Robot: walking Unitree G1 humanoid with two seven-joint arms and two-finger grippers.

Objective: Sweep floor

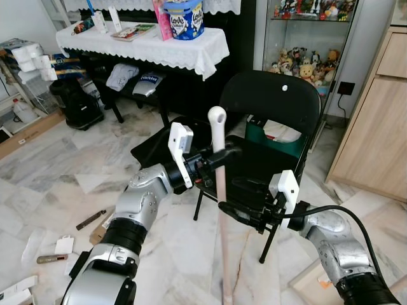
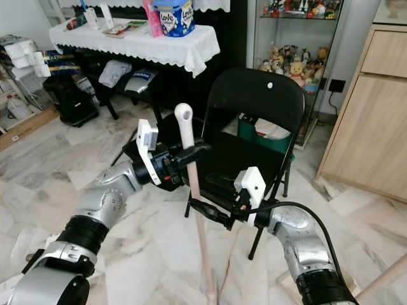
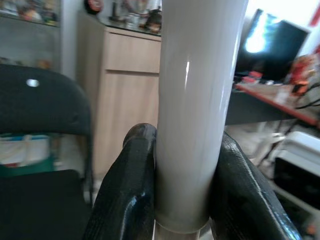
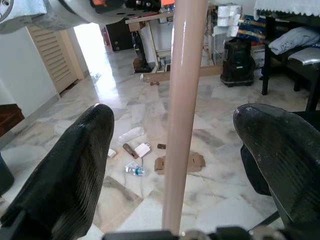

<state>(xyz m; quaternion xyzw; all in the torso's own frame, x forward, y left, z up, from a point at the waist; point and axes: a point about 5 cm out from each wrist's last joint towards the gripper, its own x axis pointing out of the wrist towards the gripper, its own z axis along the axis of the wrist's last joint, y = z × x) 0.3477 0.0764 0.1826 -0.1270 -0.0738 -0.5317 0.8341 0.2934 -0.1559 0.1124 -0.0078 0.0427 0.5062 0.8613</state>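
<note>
Clenching broom handle [image 1: 219, 159] near top: left gripper [image 1: 224, 154]; right gripper [image 1: 230, 210] lower, released, astride.

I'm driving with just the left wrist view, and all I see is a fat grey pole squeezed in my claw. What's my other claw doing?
Observer: The right claw sits lower on the broom handle, with its fingers open on either side of it, not squeezing.
Operator: Is there stuff to sweep?
Observer: Yes. A flattened piece of cardboard and a small bottle lie on the marble floor.
Operator: How near the top am I holding?
Observer: The left claw grips just under the handle's rounded white cap.
</note>
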